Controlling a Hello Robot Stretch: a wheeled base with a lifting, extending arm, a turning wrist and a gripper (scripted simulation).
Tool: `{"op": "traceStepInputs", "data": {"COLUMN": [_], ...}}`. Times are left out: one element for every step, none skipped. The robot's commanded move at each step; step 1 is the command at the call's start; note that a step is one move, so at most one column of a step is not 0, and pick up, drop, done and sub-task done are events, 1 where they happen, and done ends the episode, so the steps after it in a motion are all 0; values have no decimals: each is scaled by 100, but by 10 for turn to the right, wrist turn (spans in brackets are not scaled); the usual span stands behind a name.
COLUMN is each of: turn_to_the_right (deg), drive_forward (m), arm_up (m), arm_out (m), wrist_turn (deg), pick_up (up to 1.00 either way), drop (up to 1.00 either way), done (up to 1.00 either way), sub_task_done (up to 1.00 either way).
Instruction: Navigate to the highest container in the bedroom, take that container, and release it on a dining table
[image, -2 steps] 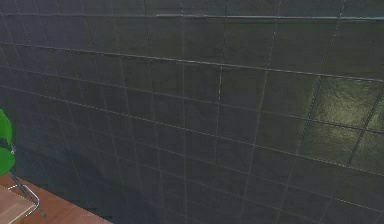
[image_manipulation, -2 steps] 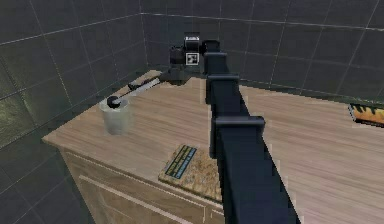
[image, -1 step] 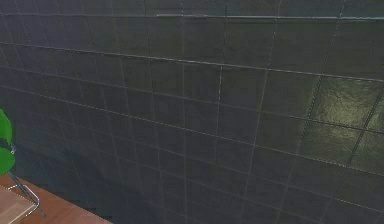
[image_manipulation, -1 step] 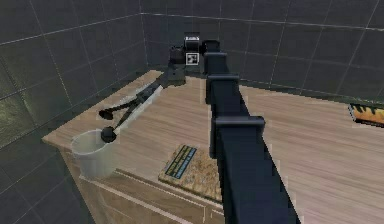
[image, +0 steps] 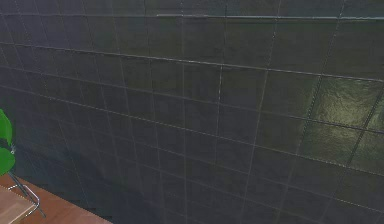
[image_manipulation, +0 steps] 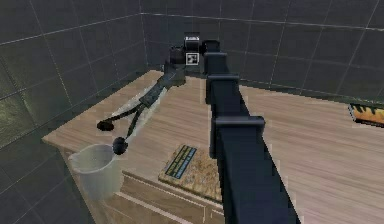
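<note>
Frankly, the coming move turns on one line: my pincer (image_manipulation: 112, 136) lies slantwise over the wooden desk (image_manipulation: 300, 140), its thin fingers (image_manipulation: 105, 125) aimed toward the arm side view's lower left. The pale, see-through container (image_manipulation: 98, 170) hangs at their tips, out over the desk's near edge. The container's foot rests on nothing. My arm (image_manipulation: 235, 140) hides a strip of desk beside a flat striped slab (image_manipulation: 181, 160).
</note>
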Motion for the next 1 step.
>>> {"op": "traceStepInputs", "data": {"turn_to_the_right": [0], "drive_forward": [0], "arm_up": [0], "arm_out": [-40], "wrist_turn": [0], "pick_up": [0], "drop": [0], "done": [0], "sub_task_done": [0]}}
